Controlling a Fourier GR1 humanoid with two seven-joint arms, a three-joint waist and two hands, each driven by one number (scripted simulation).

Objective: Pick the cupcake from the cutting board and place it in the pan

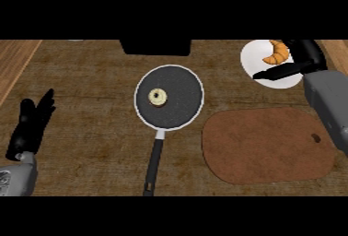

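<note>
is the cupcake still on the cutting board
No, the cupcake sits inside the pan, and the brown cutting board to its right holds nothing.

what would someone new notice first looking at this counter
Most likely the dark pan at the centre, its handle pointing toward the robot and the small pale cupcake sitting inside it. Next, the brown cutting board at lower right, and the right hand at upper right over a white plate that holds an orange croissant. The left hand rests open at the left edge, fingers up.
</note>
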